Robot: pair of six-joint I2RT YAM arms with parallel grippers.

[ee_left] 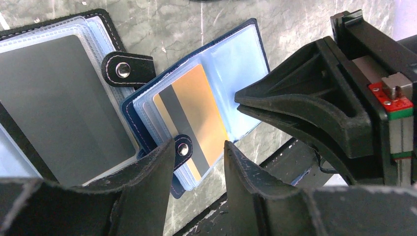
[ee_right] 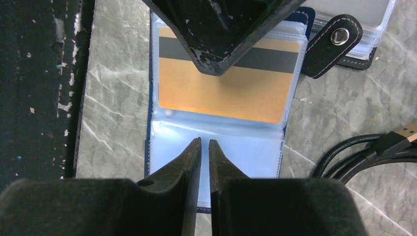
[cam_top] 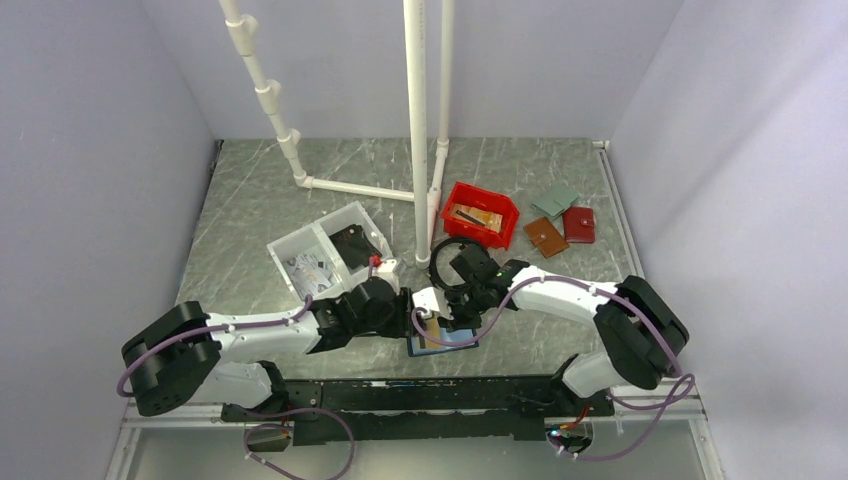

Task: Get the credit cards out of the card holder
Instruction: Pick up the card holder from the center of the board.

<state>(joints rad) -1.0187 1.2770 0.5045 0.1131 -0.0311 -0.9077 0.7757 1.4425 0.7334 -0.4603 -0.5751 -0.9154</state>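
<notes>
a: where's the card holder point(cam_top: 443, 342)?
b: open on the marble table point(cam_top: 300, 180) between the two arms. the overhead view barely shows it.
a: and the wrist views?
b: the left one shows a gold card point(ee_left: 201, 105) with a black stripe in a clear sleeve. the left gripper point(ee_left: 199, 145) has its fingers apart, holding nothing. the right one shows the right gripper point(ee_right: 205, 142) drawn to a thin slit at the light-blue leaf beside the card; whether it pinches the leaf can't be told.
</notes>
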